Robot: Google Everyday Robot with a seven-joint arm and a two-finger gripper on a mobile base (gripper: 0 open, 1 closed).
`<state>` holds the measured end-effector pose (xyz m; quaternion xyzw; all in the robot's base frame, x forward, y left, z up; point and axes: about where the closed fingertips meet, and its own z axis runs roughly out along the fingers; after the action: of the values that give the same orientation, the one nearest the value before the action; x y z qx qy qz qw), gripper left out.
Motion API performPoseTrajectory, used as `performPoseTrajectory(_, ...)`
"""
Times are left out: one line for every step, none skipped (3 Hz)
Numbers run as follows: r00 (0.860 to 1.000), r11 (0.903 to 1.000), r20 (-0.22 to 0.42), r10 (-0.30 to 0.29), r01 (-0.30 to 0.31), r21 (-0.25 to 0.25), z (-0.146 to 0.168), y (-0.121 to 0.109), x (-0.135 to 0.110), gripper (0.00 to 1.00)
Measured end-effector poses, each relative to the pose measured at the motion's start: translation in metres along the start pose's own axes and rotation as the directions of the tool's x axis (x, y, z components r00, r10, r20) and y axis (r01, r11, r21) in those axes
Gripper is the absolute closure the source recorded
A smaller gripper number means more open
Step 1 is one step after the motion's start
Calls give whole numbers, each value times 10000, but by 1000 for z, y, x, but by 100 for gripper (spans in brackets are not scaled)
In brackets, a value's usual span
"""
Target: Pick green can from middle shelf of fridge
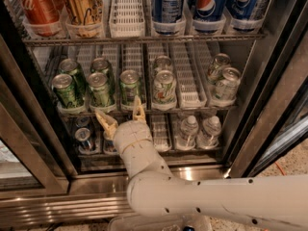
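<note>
Nearest is the pale arm, reaching in from the right edge past the ribbed steel base of the fridge; its wrist ends in the gripper, which hangs in front of the racks at about the level of the front rail of the middle shelf; the fingers are spread wide in a V and hold nothing.

Just beyond the right fingertip, a little inside the gap, the green can stands upright at the front of its lane; it is close to that tip but seems not yet touched; the left fingertip points nearer the next lane over. To the left of the fingers stand the brighter lime-green cans; to the right of them the white cans; below and to the right, small bottles; far above, the tall blue cans.

The step in hand looks like the approach, with the grasp not yet made. The next move probably calls for shifting a touch to the right, so the can sits centred between the fingers, then pushing forward over the rail; the left finger must slip between the green can and its lime-green neighbour without knocking it; only then close and draw the can out.
</note>
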<state>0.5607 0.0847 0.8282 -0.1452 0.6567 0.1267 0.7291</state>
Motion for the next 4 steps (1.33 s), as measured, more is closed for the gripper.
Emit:
performPoseTrajectory(9999,9996,-55,-135,136,229,0,-8,3,22)
performPoseTrajectory(9995,9979,-171,-272,282,591,-1,-19,7,20)
performPoseTrajectory(9987,9928,-155,-495,509,1084,2,-36,10,21)
performPoseTrajectory(9987,9934,63,-512,503,1027,12,-35,8,22)
